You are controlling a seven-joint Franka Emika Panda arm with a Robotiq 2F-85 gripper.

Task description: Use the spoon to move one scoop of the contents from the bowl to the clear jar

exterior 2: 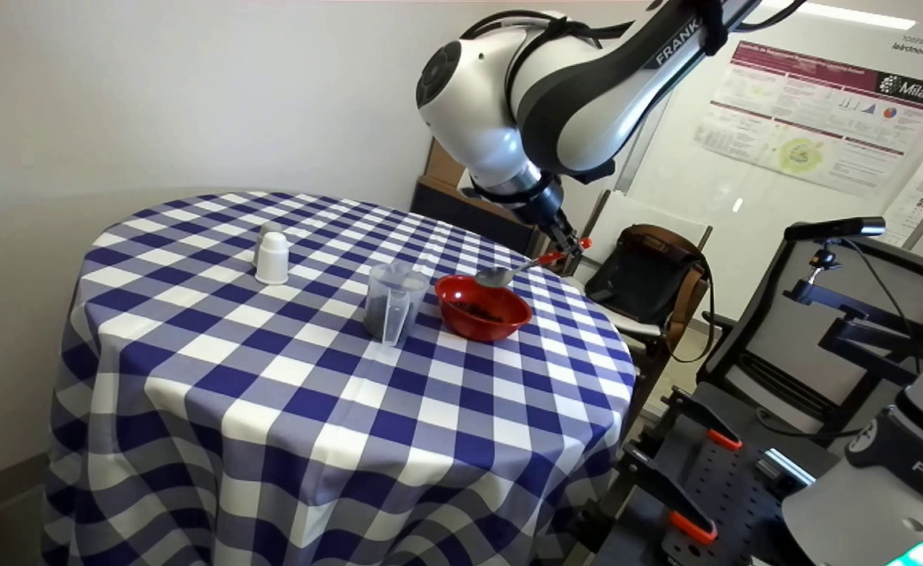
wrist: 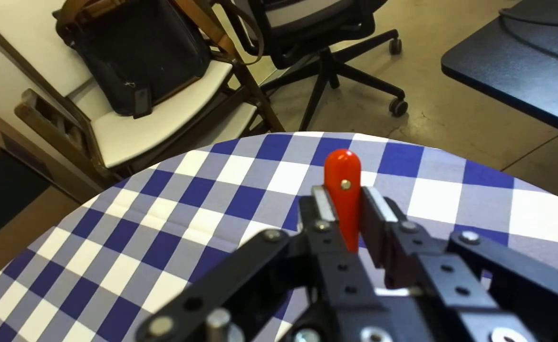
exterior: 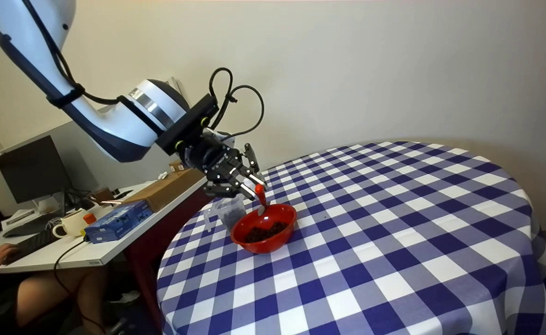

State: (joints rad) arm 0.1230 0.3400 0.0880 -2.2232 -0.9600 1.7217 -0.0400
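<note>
The gripper point(wrist: 351, 204) has its fingers drawn in narrow, holding the spoon point(wrist: 343, 192) by its red handle — and the silvery scoop end tilts down to the rim of the red bowl point(exterior 2: 483, 328), touching or not, I can't tell! Dark contents point(exterior: 265, 232) sit low inside that bowl, with the clear jar point(exterior 2: 389, 303) standing just beside it.

Pale wall point(exterior: 394, 74) behind the far edge of the tabletop point(exterior: 375, 195) in an exterior view. Wrist view, past its edge: cream-seated chair point(wrist: 139, 135), castored chair point(wrist: 325, 59), beige floor point(wrist: 431, 109).
</note>
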